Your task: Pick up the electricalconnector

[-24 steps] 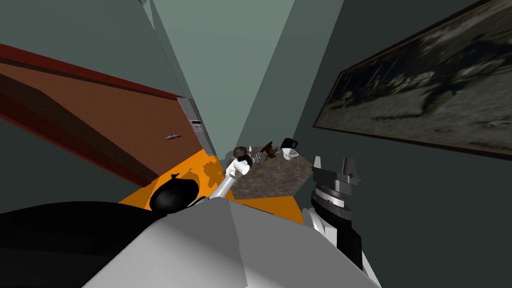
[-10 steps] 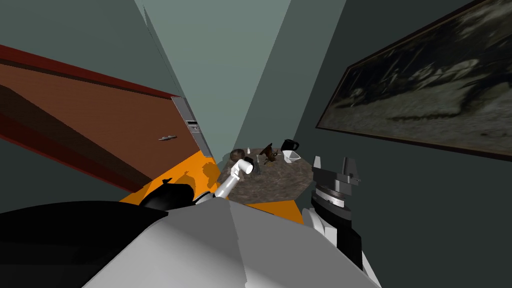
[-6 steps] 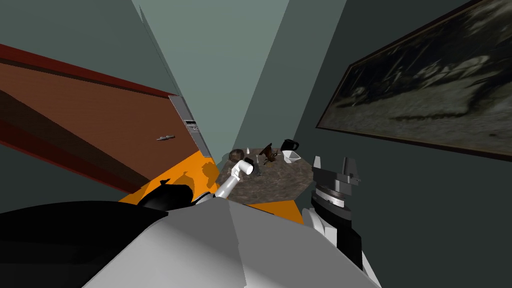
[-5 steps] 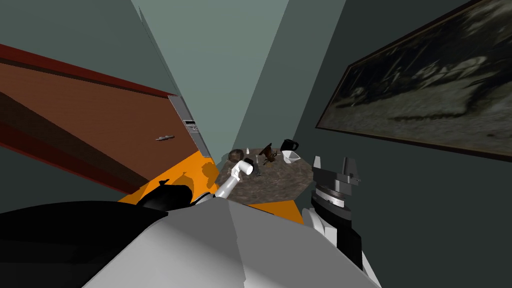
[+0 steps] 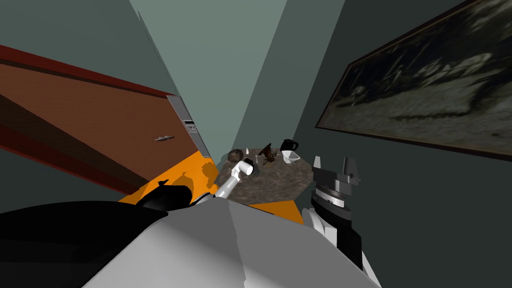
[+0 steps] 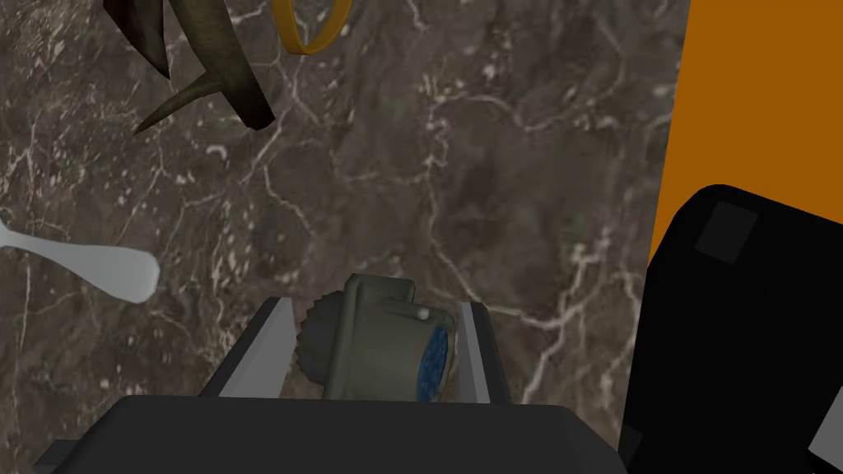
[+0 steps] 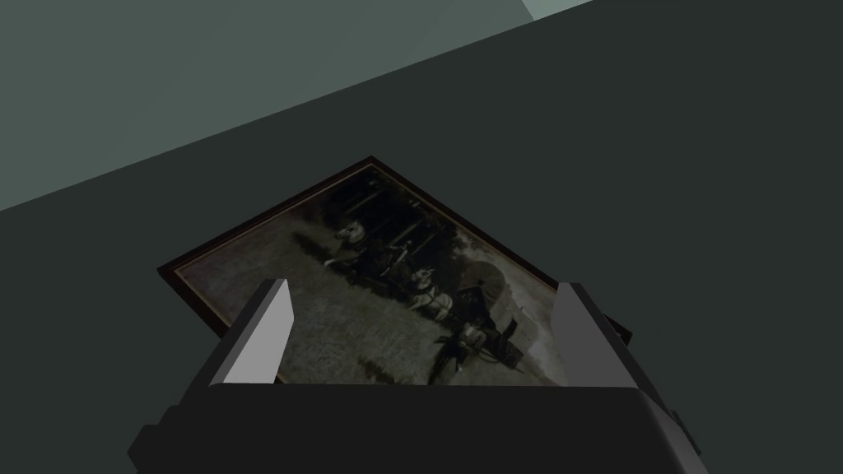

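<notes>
The olive electrical connector (image 6: 387, 346), blue-faced at one end, sits pinched between the left gripper's (image 6: 374, 306) fingers (image 6: 265, 346), over the dark marble tabletop (image 6: 494, 164) near its edge by the orange floor (image 6: 766, 90). I cannot tell whether it touches the tabletop. A white spoon-like piece (image 6: 99, 267) lies nearby. The right gripper (image 7: 420, 296) is raised, fingers spread.

The electrical connector (image 6: 387, 350) sits clamped in the left claw (image 6: 374, 306) over the desk (image 6: 494, 164). Beyond it lie a utensil handle (image 6: 99, 265), a horned figurine (image 6: 206, 74) and a ring (image 6: 309, 29); a mug (image 5: 288, 145) and bowl (image 5: 291, 156) stand farther back.
</notes>
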{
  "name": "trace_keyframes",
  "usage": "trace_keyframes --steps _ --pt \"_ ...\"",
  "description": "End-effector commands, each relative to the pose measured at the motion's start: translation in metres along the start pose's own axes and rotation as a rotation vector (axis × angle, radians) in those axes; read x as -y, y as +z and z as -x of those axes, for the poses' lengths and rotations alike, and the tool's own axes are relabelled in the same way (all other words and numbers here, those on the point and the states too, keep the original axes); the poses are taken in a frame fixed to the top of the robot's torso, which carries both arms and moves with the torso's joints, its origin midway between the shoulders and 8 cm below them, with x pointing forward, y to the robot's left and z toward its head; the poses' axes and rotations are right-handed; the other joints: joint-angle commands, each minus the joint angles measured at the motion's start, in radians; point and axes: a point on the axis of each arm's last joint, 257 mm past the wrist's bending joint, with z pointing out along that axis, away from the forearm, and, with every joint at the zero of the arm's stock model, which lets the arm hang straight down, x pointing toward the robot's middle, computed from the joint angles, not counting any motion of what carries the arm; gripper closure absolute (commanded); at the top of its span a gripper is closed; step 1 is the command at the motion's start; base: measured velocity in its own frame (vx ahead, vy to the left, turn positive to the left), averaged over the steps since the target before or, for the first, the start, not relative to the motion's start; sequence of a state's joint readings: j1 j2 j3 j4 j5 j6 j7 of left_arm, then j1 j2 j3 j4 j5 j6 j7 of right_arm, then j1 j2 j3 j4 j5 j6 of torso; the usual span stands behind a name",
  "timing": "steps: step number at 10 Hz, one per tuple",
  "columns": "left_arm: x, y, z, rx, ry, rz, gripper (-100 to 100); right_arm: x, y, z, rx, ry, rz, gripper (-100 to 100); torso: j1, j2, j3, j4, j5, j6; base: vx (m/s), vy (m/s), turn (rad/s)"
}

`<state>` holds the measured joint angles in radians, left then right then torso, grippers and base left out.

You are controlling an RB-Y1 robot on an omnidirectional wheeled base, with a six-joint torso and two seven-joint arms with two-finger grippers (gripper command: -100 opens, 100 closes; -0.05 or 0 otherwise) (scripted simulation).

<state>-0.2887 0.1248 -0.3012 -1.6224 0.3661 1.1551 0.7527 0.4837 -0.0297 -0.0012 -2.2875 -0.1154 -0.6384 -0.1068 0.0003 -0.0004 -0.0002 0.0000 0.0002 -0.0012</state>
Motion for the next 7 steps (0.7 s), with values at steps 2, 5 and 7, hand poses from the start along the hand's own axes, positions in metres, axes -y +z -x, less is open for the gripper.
trace_keyframes --steps 2,5,7 --pt "0.0 0.0 0.0 0.0 0.0 0.0 100 0.0 0.0 0.0 0.0 0.0 0.0 0 0.0 0.0 0.0 0.0 0.0 0.0 0.0 0.0 0.0" --pt "0.002 -0.01 -0.008 -0.002 0.003 0.002 100 0.0 0.0 0.0 0.0 0.0 0.0 0 0.001 0.002 0.001 0.0 0.0 0.0 -0.02 0.016 0.017" --pt "0.001 -0.009 -0.007 -0.002 0.003 0.001 0 0.0 0.0 0.0 0.0 0.0 0.0 0 0.001 0.002 0.001 0.0 0.0 0.0 -0.008 0.007 0.001"
